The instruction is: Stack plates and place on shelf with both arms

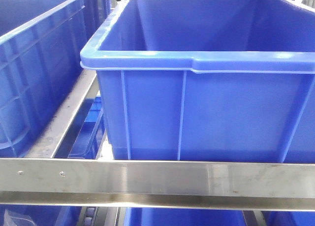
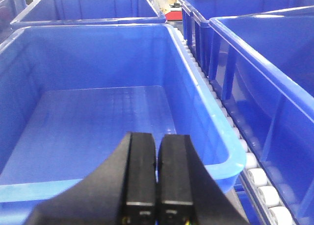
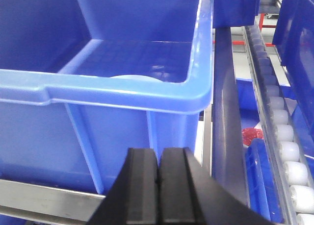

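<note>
Both grippers are pressed together and empty: left gripper (image 2: 156, 178) over an empty blue crate (image 2: 98, 117), right gripper (image 3: 159, 186) outside the crate's near wall (image 3: 122, 132). One plate (image 3: 133, 78) edge barely shows on that crate's floor near the front rim; the second isn't visible. Risk, as I see it: a blind reach clips the rim (image 3: 117, 95), or the glossy plate slips.

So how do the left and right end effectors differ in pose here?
The left end effector is raised above a blue crate rim and pointing nearly level. The right end effector sits below the rim of another blue crate and faces its outer wall. Both are shut, holding nothing.
</note>
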`<act>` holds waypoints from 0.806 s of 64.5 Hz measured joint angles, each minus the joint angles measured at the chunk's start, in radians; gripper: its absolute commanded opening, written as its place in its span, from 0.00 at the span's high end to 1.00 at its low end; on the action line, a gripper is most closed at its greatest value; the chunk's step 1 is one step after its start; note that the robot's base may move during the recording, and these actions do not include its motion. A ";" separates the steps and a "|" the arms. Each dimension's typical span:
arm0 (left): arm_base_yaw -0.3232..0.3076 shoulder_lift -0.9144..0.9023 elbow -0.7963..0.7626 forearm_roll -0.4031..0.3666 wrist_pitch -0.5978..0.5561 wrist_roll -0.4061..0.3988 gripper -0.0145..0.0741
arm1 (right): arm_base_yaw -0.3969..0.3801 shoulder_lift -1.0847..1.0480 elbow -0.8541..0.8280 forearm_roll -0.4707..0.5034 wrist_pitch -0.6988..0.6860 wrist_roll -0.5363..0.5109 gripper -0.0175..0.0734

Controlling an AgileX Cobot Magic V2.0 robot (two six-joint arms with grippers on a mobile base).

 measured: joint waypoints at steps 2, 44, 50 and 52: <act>0.000 0.000 0.000 0.000 0.000 0.000 0.74 | 0.000 0.000 0.000 0.000 0.000 0.000 0.75; 0.158 -0.193 0.143 0.066 -0.087 -0.002 0.74 | 0.000 0.000 0.000 0.000 0.000 0.002 0.75; 0.154 -0.251 0.226 0.060 -0.087 -0.002 0.74 | 0.000 0.000 0.000 0.000 0.000 0.002 0.75; 0.149 -0.259 0.236 0.059 -0.080 -0.002 0.74 | 0.000 0.000 0.000 0.000 0.000 0.002 0.75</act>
